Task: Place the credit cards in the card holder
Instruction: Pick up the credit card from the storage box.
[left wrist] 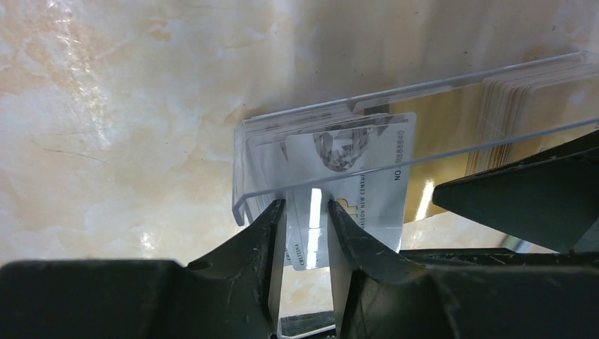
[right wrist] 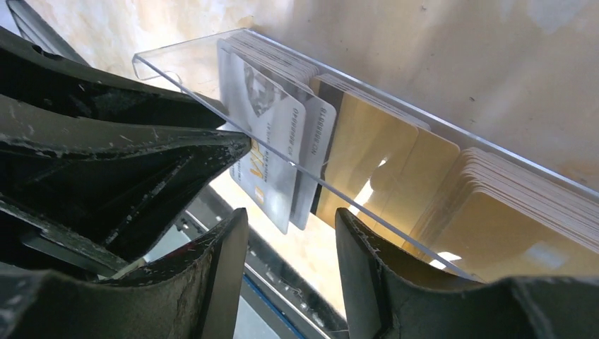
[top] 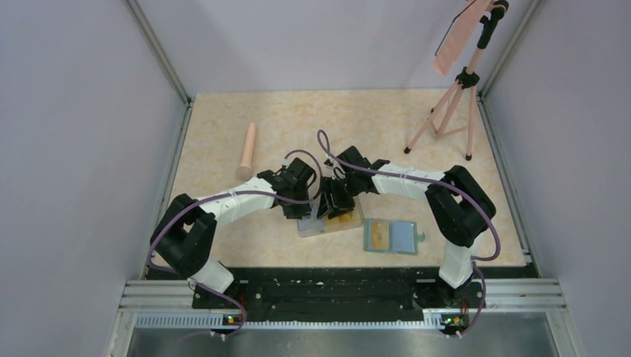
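2 pale cards (left wrist: 367, 162) sit between the left gripper's part-open fingers; the right gripper (right wrist: 289, 215) beside it hangs open. Best pull them straight up, slowly, from the clear box (left wrist: 424, 92).

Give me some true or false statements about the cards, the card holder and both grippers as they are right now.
The clear plastic box holds pale credit cards and gold credit cards. True.
The green card holder lies shut. False: it lies open, right of the box.
The right gripper clamps a gold card. False: its fingers stand apart with nothing between them.
Pale cards sit between the left gripper's fingers. True.
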Robot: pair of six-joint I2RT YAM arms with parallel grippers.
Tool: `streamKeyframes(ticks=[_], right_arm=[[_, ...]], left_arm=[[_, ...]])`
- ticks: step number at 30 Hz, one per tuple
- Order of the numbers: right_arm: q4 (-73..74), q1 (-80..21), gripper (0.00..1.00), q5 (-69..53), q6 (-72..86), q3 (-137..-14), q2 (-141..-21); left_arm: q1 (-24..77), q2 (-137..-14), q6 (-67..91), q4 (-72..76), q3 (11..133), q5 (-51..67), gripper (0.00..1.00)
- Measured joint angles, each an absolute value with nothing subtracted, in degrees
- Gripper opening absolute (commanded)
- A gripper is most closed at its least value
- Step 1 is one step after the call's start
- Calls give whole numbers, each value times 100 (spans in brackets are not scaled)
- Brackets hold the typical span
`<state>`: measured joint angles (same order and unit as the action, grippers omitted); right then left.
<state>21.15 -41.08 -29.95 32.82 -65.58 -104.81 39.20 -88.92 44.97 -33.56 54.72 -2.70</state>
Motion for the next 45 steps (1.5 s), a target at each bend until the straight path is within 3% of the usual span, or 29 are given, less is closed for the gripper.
streamKeyframes(ticks=[9,12,16,36,45], right_arm=[[1883,-4108,39,-3212,3376,-6508,-10543],[1802,-4108,26,-3242,3382,-6451,-10558],[1802,-4075,0,-3214,3391,-6410,-10608],[2438,-4036,0,-2827,3122,-6543,-10134],[2897,-3997,0,-2648,3015,-6698,-9717]], left_arm=[[4171,-9105,4482,-3295,5675,-285,28],[4241,-9139,4473,-3306,5725,-276,24],[4241,-9139,4447,-3356,5725,-296,18],[4274,-9107,4556,-3428,5684,-447,16],[4283,-8866,4482,-3575,5645,-523,32]])
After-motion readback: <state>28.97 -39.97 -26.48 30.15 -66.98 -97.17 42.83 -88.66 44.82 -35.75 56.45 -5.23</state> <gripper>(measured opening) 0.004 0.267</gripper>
